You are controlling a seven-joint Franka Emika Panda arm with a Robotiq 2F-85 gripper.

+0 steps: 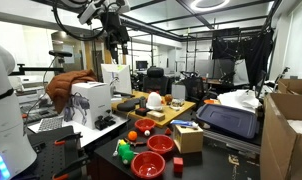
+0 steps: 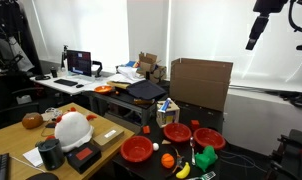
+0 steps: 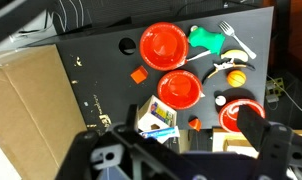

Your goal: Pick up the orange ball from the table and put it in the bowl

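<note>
The orange ball (image 3: 237,75) lies on the dark table (image 3: 101,60) next to a banana and a green toy; it shows in both exterior views (image 1: 132,135) (image 2: 168,160). Three red bowls stand near it. The middle bowl (image 3: 179,88) (image 2: 177,131) (image 1: 160,144) is beside a small carton. A wider one (image 3: 163,45) lies beyond it and another (image 3: 241,115) near the wooden board. My gripper (image 3: 191,120) (image 1: 116,40) (image 2: 255,32) hangs high above the table, open and empty, far from the ball.
A carton with a toothpaste box (image 3: 156,118) stands by the middle bowl. A large cardboard box (image 2: 201,82) stands at the table's far side. A wooden board carries a white-and-orange domed object (image 2: 71,128). A fork (image 3: 227,33), a small white ball (image 3: 220,100) and small orange blocks (image 3: 138,74) lie about.
</note>
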